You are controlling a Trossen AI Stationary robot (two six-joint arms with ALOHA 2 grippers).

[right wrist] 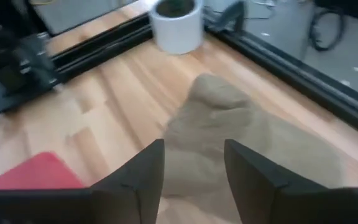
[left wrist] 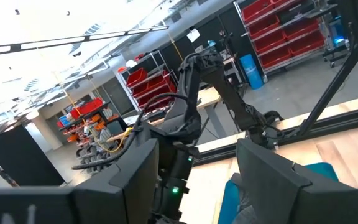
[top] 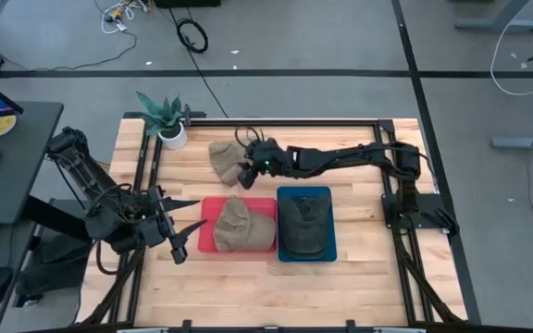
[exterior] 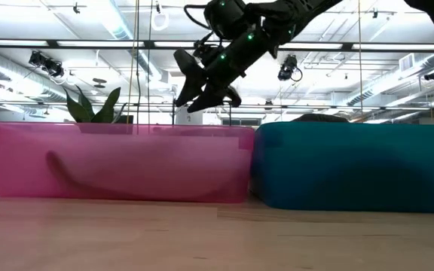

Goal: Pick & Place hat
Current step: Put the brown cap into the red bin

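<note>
On the left side of the table (top: 359,277), the left gripper (top: 185,228) waits with its jaws spread wide and nothing between them. Just ahead of its fingertips lies the red tray (top: 209,240), which holds a tan hat (top: 241,225). Touching that tray's far side is the blue tray (top: 329,250), holding a dark hat (top: 303,225).

Further back, the right gripper (top: 246,170) reaches in from the right and hangs above the table at a loose tan hat (top: 224,159), which lies on the bare wood behind the red tray. In the right wrist view its two fingers (right wrist: 138,180) stand apart, with the hat (right wrist: 229,127) directly ahead of and below the gap between them; nothing is gripped. From the low view the gripper (exterior: 202,94) is raised clear above the rims of both trays. Beyond the hat, past the fingertips, stands a white pot (top: 172,136) with a green plant (top: 160,111).
</note>
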